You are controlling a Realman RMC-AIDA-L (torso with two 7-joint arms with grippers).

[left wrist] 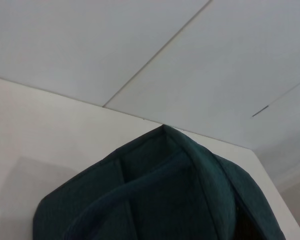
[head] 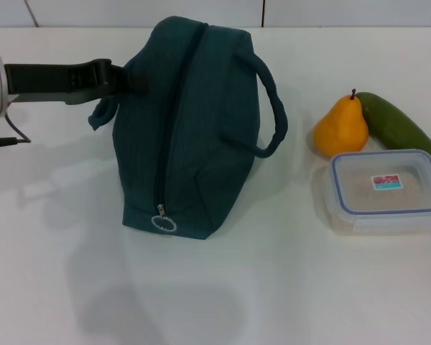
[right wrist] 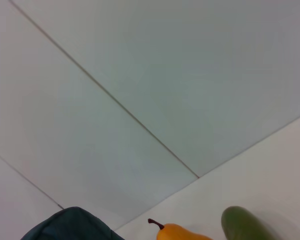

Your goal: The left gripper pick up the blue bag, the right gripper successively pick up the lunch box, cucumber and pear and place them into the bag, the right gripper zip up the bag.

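Blue bag (head: pixel 190 129) of dark teal fabric stands on a white tabletop (head: pixel 72 273), left of centre in the head view, its shadow falling toward the near edge. Behind the tabletop rises a pale panelled wall (head: pixel 129 11) crossed by thin dark seams. The bag's long top zipper (head: pixel 174 115) is drawn shut along its ridge, ending at a metal ring pull (head: pixel 162 221) at the near end. One loop handle (head: pixel 271 108) arches out on the side facing the food.

The left gripper (head: pixel 118 79) reaches in horizontally from the left, its black fingers closed on the fabric at the bag's far-left upper edge; the silver wrist shows at the frame edge. The right gripper appears in no view.

Well apart to the right lie the pear (head: pixel 341 128), orange-yellow with a dark stem, the dark green cucumber (head: pixel 402 128) just beside it, and, nearer the camera, the lunch box (head: pixel 384 188), clear with a blue-rimmed lid and small label.
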